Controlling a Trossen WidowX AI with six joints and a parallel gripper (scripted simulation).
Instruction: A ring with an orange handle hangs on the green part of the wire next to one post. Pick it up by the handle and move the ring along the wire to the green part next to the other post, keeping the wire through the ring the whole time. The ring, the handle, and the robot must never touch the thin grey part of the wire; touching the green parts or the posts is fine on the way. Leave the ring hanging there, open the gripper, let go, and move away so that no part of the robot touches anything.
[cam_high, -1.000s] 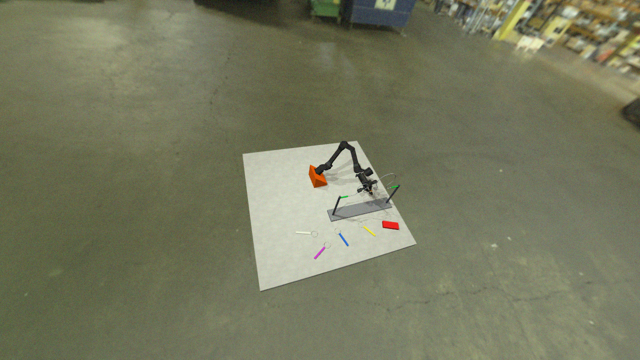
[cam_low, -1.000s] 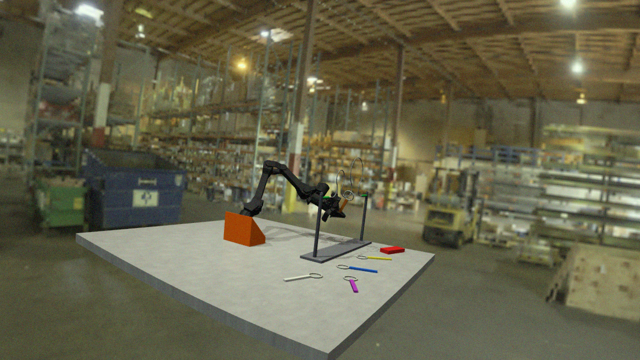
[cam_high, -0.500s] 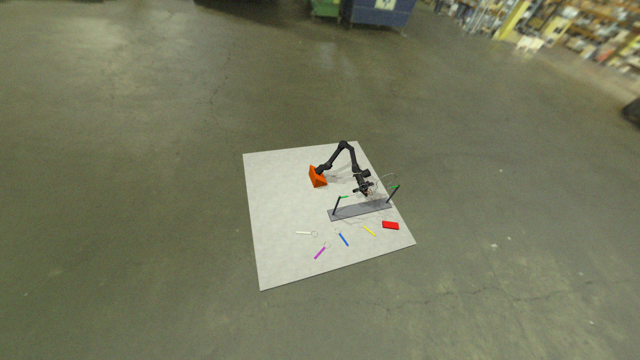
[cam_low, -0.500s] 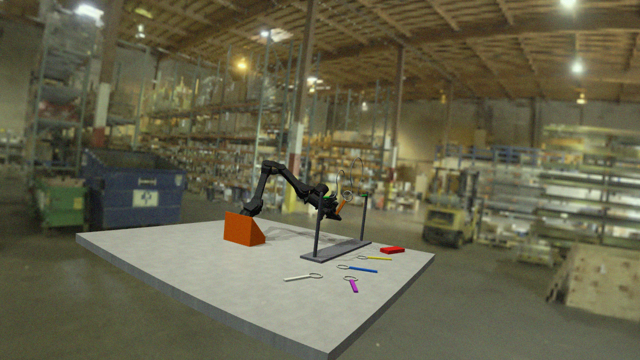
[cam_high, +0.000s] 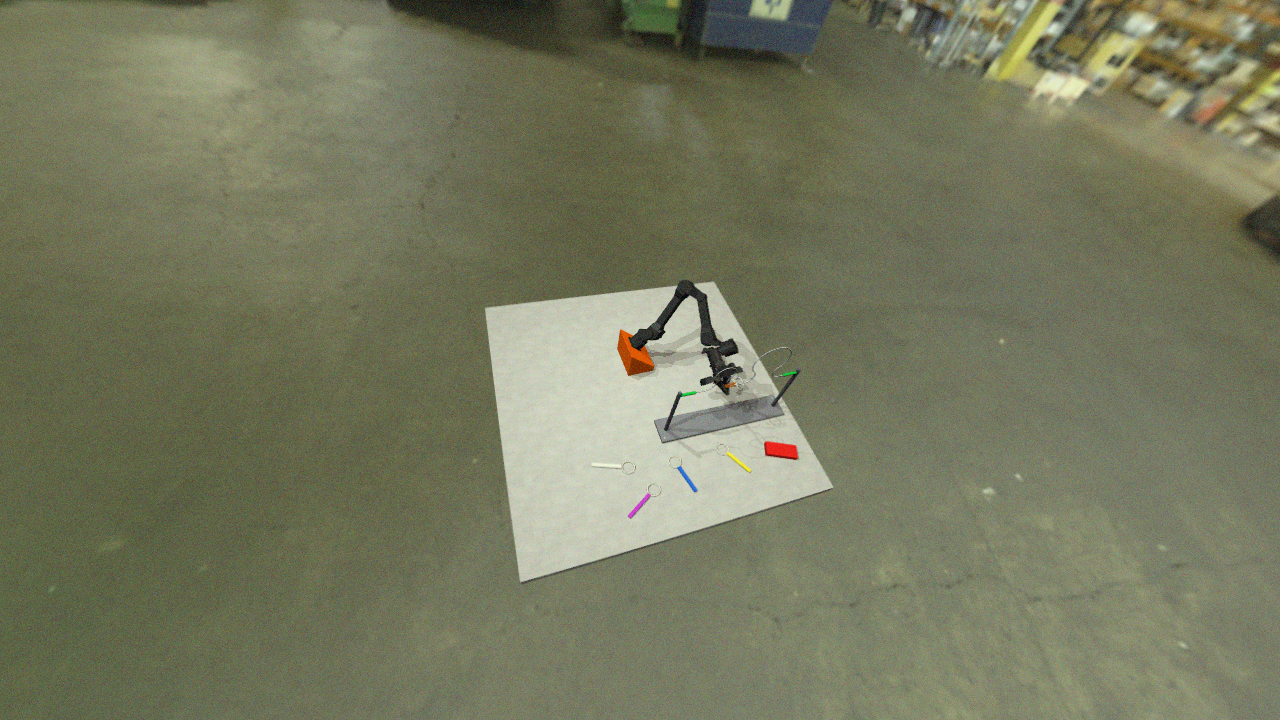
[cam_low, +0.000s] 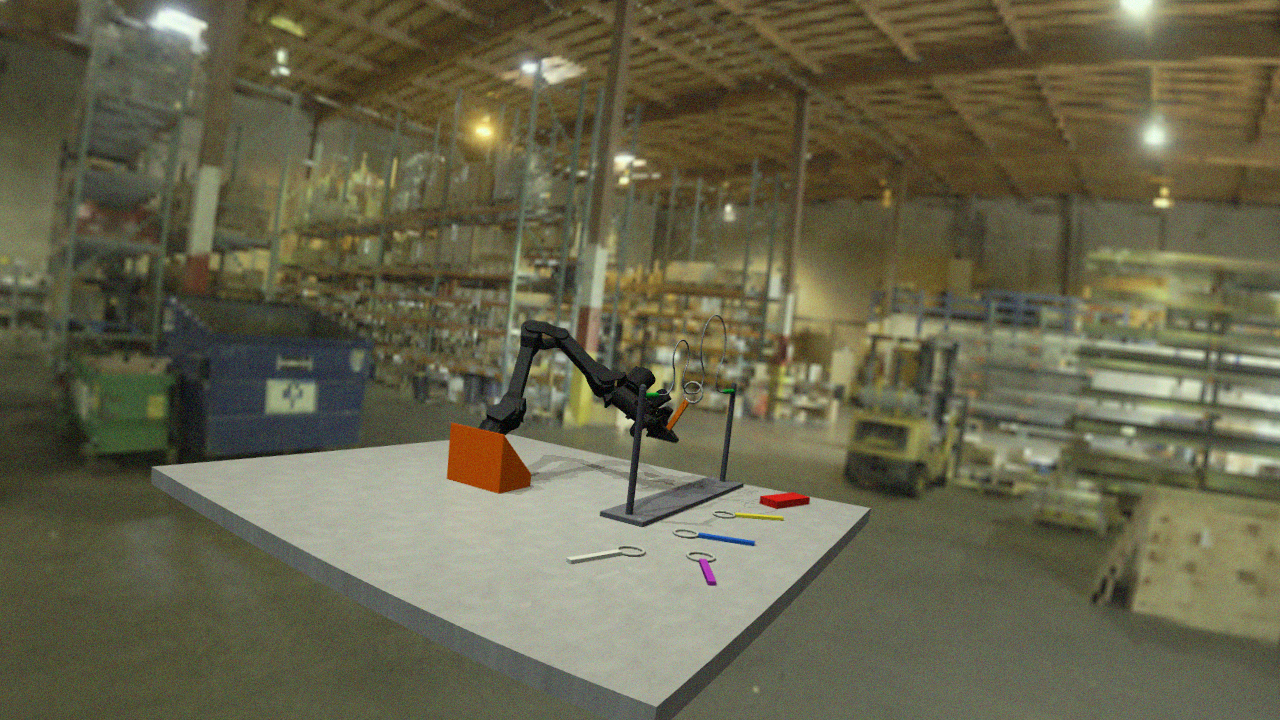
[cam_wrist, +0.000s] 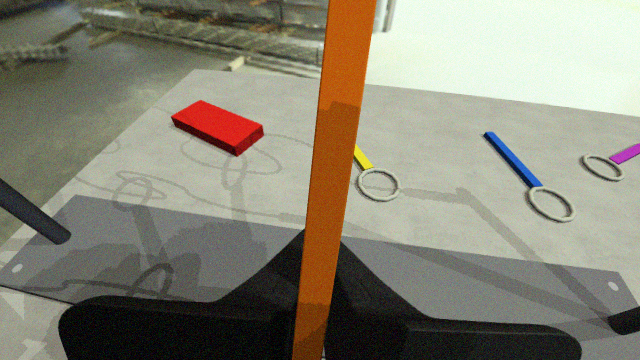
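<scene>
My gripper (cam_high: 725, 389) (cam_low: 671, 431) (cam_wrist: 315, 239) is shut on the orange handle (cam_low: 678, 413) (cam_wrist: 335, 125), between the posts and above the grey base plate (cam_high: 716, 420) (cam_low: 682, 501) (cam_wrist: 525, 280). The handle slants up to its ring (cam_low: 684, 392), which is at the thin grey wire's middle stretch; whether they touch is too small to tell. The ring is outside the wrist view. One green part (cam_high: 688, 393) (cam_low: 657, 394) is by the left post (cam_high: 672, 412) (cam_low: 635, 456). The other green part (cam_high: 787, 374) (cam_low: 727, 391) is by the right post (cam_high: 785, 388) (cam_low: 727, 438). The wire (cam_low: 725, 338) rises in tall bends.
A red block (cam_high: 780, 450) (cam_low: 784, 500) (cam_wrist: 215, 125) lies beyond the base plate. Loose rings with yellow (cam_high: 739, 462) (cam_low: 760, 516), blue (cam_high: 687, 480) (cam_low: 726, 539), magenta (cam_high: 639, 505) (cam_low: 707, 571) and white (cam_high: 605, 465) (cam_low: 593, 556) handles lie on the table.
</scene>
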